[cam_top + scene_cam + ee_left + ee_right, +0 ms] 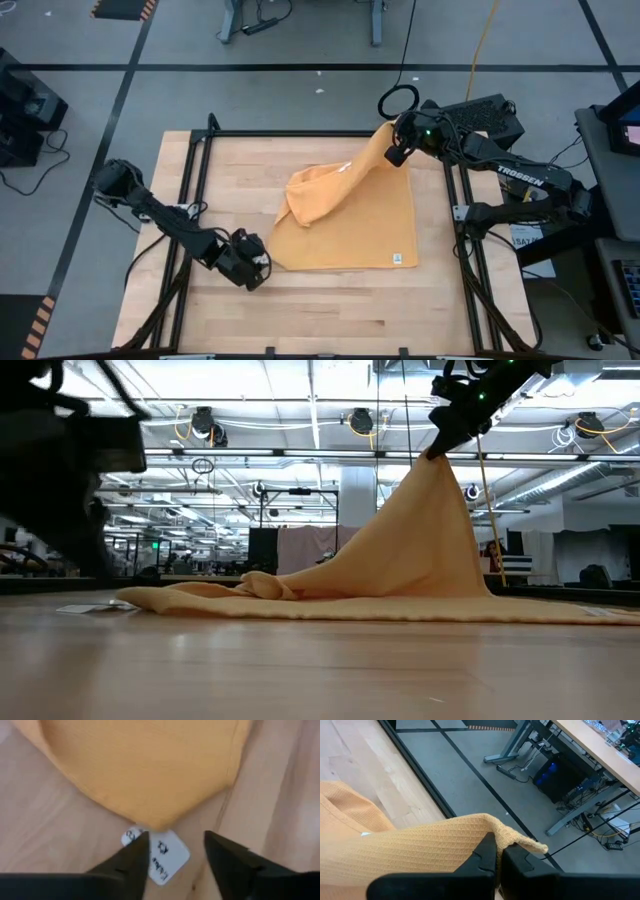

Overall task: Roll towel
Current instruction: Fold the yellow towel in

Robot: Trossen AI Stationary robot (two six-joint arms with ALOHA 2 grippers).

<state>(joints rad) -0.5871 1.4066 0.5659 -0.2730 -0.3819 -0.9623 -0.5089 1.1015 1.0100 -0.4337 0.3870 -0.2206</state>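
The mustard-yellow towel (350, 225) lies spread on the wooden table (330, 310). Its far left part is bunched and folded over (300, 195). My right gripper (396, 150) is shut on the far right corner and holds it high, so the cloth rises like a tent (420, 530). My left gripper (175, 847) is open, low at the towel's near left corner (150, 820). Its fingers stand on either side of a white tag (162, 855) that sticks out from that corner. A second white tag (397, 258) sits near the near right corner. My right gripper pinches the towel's far right corner (512, 837) between its two shut fingers, and a short tip of cloth (535, 847) pokes out past them. The fingers slant down from the table's far right. The corner is lifted clear; the cloth slopes down to the part on the table. My left gripper has one finger (132, 857) at the tag's edge; whether it touches, I cannot tell.
Black frame rails (200, 150) run along the table's left, far and right sides. A black cable loop (398, 100) lies on the floor beyond the far edge. Bare wood runs along the near edge in front of the towel.
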